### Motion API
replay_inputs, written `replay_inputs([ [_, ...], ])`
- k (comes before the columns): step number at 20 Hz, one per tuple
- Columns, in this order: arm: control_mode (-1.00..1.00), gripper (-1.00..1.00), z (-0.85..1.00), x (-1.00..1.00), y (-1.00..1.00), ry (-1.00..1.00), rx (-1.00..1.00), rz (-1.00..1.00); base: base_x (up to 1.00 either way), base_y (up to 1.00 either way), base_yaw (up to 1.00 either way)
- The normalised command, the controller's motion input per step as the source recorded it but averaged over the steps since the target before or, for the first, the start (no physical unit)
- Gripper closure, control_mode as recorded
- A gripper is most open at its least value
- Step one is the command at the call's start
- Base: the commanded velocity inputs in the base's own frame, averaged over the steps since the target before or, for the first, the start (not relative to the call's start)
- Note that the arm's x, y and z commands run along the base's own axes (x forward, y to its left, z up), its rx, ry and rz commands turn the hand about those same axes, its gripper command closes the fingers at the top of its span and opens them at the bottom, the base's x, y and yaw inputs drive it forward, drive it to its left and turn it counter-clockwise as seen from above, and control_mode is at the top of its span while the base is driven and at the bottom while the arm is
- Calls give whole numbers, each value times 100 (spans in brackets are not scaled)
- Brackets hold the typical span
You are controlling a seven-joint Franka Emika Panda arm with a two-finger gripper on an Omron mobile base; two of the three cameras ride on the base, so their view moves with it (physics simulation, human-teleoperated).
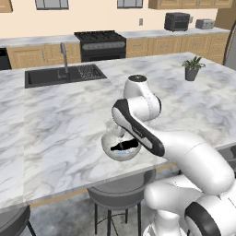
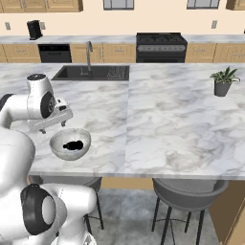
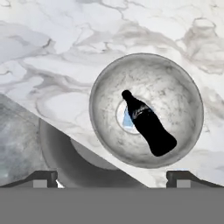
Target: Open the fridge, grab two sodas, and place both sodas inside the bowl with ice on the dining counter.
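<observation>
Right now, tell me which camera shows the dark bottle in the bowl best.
Hand view: looking straight down, the bottle lies whole inside the bowl. Right base view shows a dark blob; in left base view the arm partly covers it.

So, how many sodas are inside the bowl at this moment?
1 for certain: a dark bottle-shaped soda lies across the middle of the bowl. Under it a small blue and white patch shows on the bowl's bottom; I cannot tell whether that is a second soda.

I see a cream wall at the back with wood cabinets [image 2: 115, 52] under a pale worktop. A black stove [image 2: 161, 47] stands there. Two windows [image 2: 118, 4] sit up high. Grey stools [image 2: 189, 197] stand on what looks like a grey floor.
</observation>
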Motion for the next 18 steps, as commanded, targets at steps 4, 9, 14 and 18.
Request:
replay_inputs([
  [4, -100, -100, 38, -84, -57, -8, 1, -8, 0, 0, 0],
  [9, -100, -100, 37, -88, -51, -8, 0, -13, 0, 0, 0],
  [14, -100, -100, 43, -76, -59, -3, 0, -22, 0, 0, 0],
  [18, -100, -100, 47, -50, -67, 0, 0, -24, 0, 0, 0],
])
